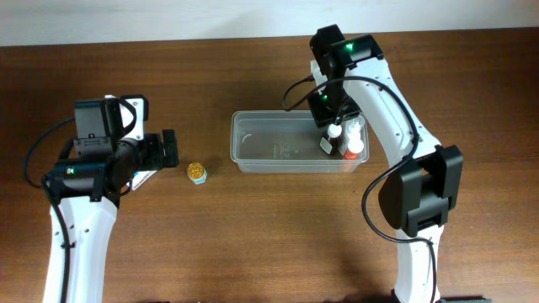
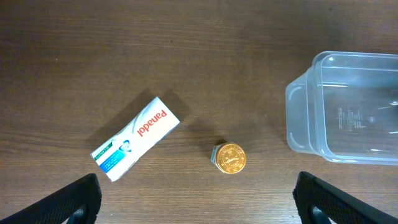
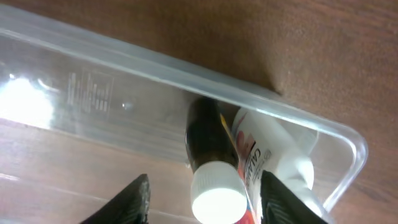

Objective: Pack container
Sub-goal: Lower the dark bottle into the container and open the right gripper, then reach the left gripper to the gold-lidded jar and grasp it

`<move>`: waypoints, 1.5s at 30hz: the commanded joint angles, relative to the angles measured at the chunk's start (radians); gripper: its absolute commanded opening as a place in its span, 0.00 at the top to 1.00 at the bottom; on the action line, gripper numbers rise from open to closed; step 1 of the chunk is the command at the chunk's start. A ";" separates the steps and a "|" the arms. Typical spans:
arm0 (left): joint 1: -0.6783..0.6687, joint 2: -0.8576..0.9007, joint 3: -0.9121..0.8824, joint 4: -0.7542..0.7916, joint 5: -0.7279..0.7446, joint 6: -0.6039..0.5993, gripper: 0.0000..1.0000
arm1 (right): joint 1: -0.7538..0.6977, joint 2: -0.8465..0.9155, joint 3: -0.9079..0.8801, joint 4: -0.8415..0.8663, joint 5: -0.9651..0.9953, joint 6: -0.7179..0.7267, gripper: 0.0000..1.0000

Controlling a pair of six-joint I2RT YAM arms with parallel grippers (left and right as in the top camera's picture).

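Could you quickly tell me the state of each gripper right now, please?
Left gripper: open, empty.
Right gripper: open, fingers either side of the dark bottle, not clamping it.

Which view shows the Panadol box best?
Left wrist view: the box lies whole in view, label readable. Overhead, the left arm hides most of it. The right wrist view lacks it.

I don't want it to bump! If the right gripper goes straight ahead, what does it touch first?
Most likely the dark bottle with the white cap, in the container's corner. It sits straight ahead between the right gripper's open fingers, though how near is hard to tell.
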 commanded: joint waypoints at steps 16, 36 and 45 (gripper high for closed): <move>-0.025 0.039 0.040 0.003 0.014 0.001 0.01 | -0.477 -0.348 0.198 -0.268 -0.106 0.075 0.02; -0.108 0.565 0.134 -0.022 -0.001 0.000 0.01 | -0.504 -0.386 -0.245 -0.134 -0.101 0.066 0.02; -0.191 0.686 0.134 -0.039 -0.006 0.000 0.01 | -0.505 -0.386 -0.289 -0.113 -0.101 0.066 0.01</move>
